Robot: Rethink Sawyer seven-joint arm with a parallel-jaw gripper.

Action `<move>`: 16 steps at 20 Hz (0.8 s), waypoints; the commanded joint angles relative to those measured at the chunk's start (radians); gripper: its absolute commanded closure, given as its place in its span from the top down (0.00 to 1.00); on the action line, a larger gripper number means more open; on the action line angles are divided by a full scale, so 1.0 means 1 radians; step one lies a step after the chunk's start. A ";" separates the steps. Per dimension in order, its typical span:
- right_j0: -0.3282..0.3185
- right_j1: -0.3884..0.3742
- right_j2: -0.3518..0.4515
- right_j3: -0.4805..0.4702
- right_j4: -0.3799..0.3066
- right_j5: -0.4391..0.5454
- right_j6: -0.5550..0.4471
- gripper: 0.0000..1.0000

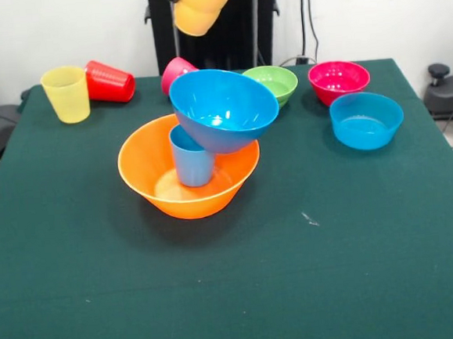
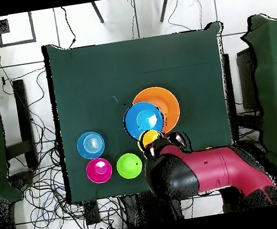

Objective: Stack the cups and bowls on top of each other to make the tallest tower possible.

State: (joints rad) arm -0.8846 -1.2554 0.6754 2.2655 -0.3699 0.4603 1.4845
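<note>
**Desk inventory: partial tower at centre, orange cup aloft**

- Desk [image 1: 221,295]: dark green cloth surface.
- Large orange bowl [image 1: 158,192]: upright, centre of the front view, base of the tower.
- Light blue cup [image 1: 191,163]: standing inside the large orange bowl.
- Large blue bowl [image 1: 223,107]: resting on the light blue cup, tilted, opening turned toward the camera.
- Orange cup [image 1: 202,5]: hanging at the top edge of the front view, above the tower, tilted. In the overhead view it shows at the end of the red and black arm [image 2: 207,170].
- Claw: clenched on the orange cup, holding it aloft.
- Yellow cup [image 1: 66,93]: upright, upper left.
- Red cup [image 1: 111,81]: lying on its side, just beside the yellow cup.
- Pink cup [image 1: 175,70]: behind the large blue bowl, partly hidden.
- Green bowl [image 1: 274,81]: upright, right of the tower.
- Magenta bowl [image 1: 339,80]: upright, upper right.
- Small blue bowl [image 1: 366,120]: upright, just in front of the magenta bowl.
</note>
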 commanded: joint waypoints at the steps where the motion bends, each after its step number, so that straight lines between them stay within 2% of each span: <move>1: 0.029 0.106 -0.064 -0.006 -0.088 -0.054 0.083 0.00; 5: 0.067 0.146 -0.125 -0.045 -0.171 -0.055 0.110 0.00; 16: 0.131 0.223 -0.197 -0.102 -0.227 -0.083 0.133 0.00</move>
State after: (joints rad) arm -0.8127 -1.1443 0.5539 2.2235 -0.5012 0.4495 1.4845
